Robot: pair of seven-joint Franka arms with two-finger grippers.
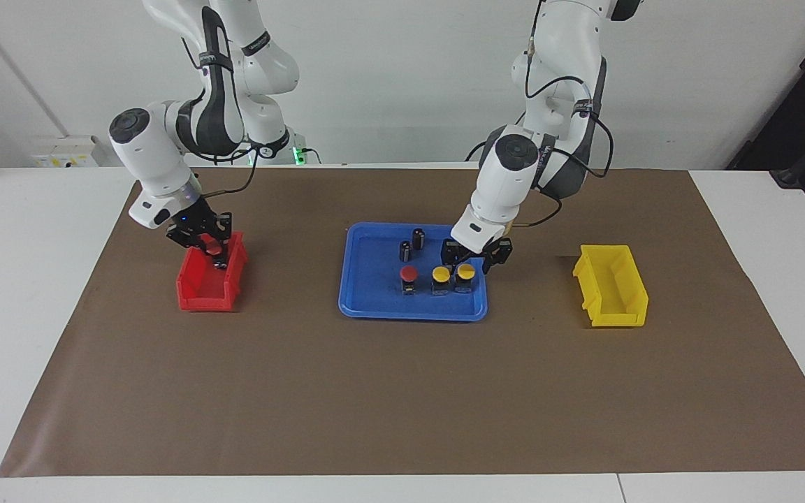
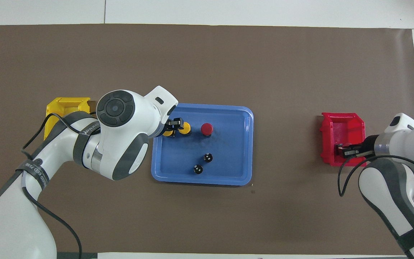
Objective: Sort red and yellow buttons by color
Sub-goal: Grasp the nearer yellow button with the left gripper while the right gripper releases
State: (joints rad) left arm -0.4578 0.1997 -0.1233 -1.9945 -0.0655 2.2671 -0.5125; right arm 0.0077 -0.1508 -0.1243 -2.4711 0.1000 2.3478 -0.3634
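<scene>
Blue plastic tray (image 1: 374, 307) is our anchor: one red-capped push-button (image 1: 409, 273) and two yellow-capped push-buttons (image 1: 441, 274) sit in a row on it. Left gripper (image 1: 476, 260) is down around the outer yellow one (image 1: 466, 271), fingers spread. Right gripper (image 1: 214, 249) pinches the second red button (image 1: 214, 249) over the red plastic bin (image 1: 196, 299), toward the right arm's end.

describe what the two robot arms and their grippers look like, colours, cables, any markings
Both arms are glossy white with dark grey joint bands and round dark grey caps. Loose black cables loop along each. The left arm has white lettering on its dark bands. The left gripper and right gripper are small, black, with two fingers.
</scene>
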